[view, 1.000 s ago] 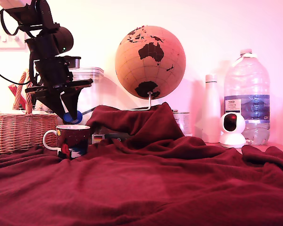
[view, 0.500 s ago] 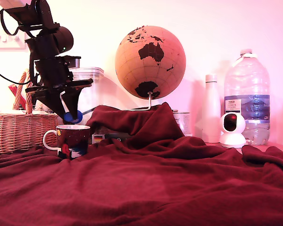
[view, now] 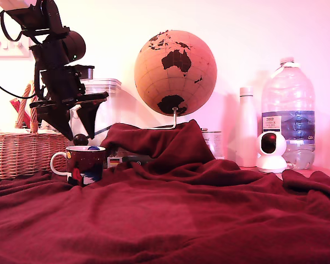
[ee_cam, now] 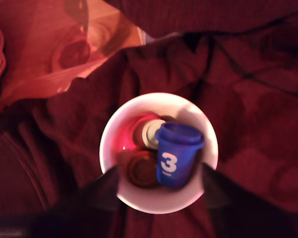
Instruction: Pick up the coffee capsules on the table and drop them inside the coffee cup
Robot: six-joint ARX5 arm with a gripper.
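Note:
The coffee cup [view: 85, 164], a dark maroon mug with a white handle, stands on the red fleece-covered table [view: 181, 220] at the exterior view's left. My gripper [view: 77, 132] hangs open just above its rim with nothing between its fingers. A sliver of the blue capsule [view: 93, 148] shows at the cup's rim. In the wrist view the cup [ee_cam: 114, 124] shows its white inside, with all three coffee capsules within it: the blue one [ee_cam: 176, 153] marked "3", a pale one [ee_cam: 151, 133] and an orange-brown one [ee_cam: 141, 169]. The dark fingers [ee_cam: 105, 187] flank the cup.
A wicker basket [view: 19, 151] and a clear lidded canister [view: 102, 104] stand behind the cup. A raised fold of cloth [view: 159, 140] lies beside it, under a globe [view: 175, 71]. At the back right are a white bottle [view: 246, 126], a white camera [view: 270, 149] and a large water bottle [view: 289, 110].
The gripper has opened and let go of the blue capsule, which dropped from between the fingers into the cup. The arm itself has hardly moved.

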